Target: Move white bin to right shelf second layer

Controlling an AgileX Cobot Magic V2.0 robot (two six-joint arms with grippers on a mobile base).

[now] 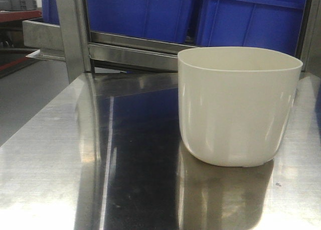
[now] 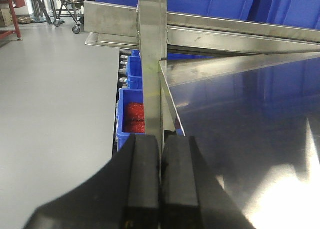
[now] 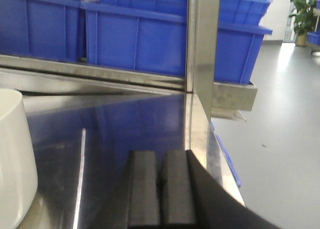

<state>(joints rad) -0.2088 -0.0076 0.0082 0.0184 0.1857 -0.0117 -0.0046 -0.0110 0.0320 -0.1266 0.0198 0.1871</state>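
The white bin (image 1: 235,107) stands upright on the shiny steel tabletop (image 1: 100,154), right of centre in the front view. Its side also shows at the left edge of the right wrist view (image 3: 12,154). My left gripper (image 2: 161,141) is shut and empty, low over the table's left edge, facing a steel upright post (image 2: 152,64). My right gripper (image 3: 161,156) is shut and empty, over the table's right part, to the right of the bin and apart from it. No roller-track shelf level shows in any view.
Blue crates (image 1: 200,14) fill the rack level behind the table, above a steel crossbar (image 1: 133,51). A steel post (image 3: 202,44) stands at the table's right back corner. A lower blue crate with red contents (image 2: 134,116) sits below the left edge. Grey floor lies on both sides.
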